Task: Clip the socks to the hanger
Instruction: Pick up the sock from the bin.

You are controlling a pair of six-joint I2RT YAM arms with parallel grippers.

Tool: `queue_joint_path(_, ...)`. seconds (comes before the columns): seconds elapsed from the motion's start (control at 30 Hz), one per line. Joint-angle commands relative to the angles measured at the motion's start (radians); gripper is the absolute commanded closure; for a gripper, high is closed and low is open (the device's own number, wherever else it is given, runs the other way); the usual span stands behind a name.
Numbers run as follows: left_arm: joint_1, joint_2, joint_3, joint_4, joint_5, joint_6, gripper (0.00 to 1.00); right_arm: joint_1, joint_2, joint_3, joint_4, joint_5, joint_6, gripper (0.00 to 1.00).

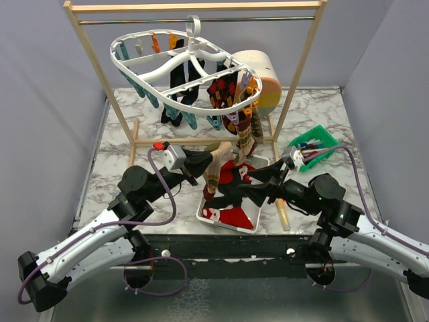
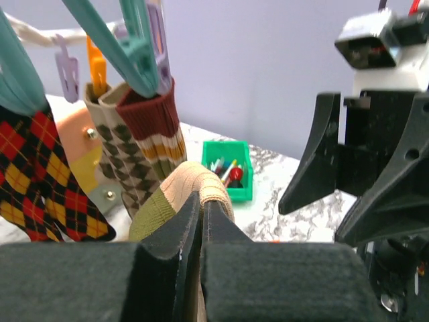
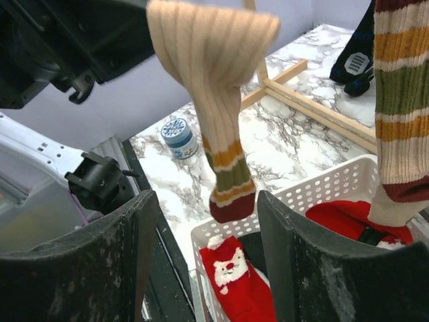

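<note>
Bolted at the near edge of the marble desk [image 1: 127,157], the left arm [image 1: 87,245] and right arm [image 1: 375,235] reach inward over a white basket [image 1: 201,211] of red and black socks [image 1: 234,216]. Seen from above, the left claw [image 1: 200,161] is clamped on a tan ribbed sock [image 1: 216,171] that dangles over the basket, with the right claw [image 1: 258,176] just beside it. Behind them, the white hanger [image 1: 144,48] hangs from a wooden rack [image 1: 90,57], with black socks [image 1: 179,77] and argyle socks [image 1: 224,90] already clipped below it. A green bin [image 1: 320,139] sits at right.

From the left wrist, the left claw's jaws press tight on the tan ribbed sock's fold. The argyle socks hang close ahead under teal clips [image 2: 134,47], and the right claw stands spread at right.

From the right wrist, the right claw's fingers [image 3: 120,261] stand apart, gripping nothing. The tan ribbed sock's striped cuff hangs between them, above a red Santa sock [image 3: 231,275] in the basket. A small blue-lidded jar [image 3: 179,137] rests on the desk.
</note>
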Motion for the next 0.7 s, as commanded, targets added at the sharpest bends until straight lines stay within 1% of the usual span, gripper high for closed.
queue_joint_path(0.0,-0.002,-0.020,0.058,0.008,-0.045,0.031,1.00,0.008,-0.012,-0.075,0.043,0.024,-0.013,0.34)
queue_joint_path(0.17,-0.003,-0.016,0.114,0.002,-0.061,0.054,1.00,0.007,0.028,-0.137,0.169,0.020,0.010,0.32)
queue_joint_path(0.37,-0.003,0.004,0.169,-0.013,-0.042,0.054,1.00,0.008,0.097,-0.147,0.302,-0.026,0.057,0.31)
queue_joint_path(0.53,-0.003,0.011,0.176,-0.014,-0.035,0.051,1.00,0.007,0.134,-0.143,0.337,-0.032,0.071,0.31)
queue_joint_path(0.67,-0.004,0.010,0.172,-0.017,-0.044,0.054,1.00,0.007,0.159,-0.137,0.378,-0.079,0.086,0.31)
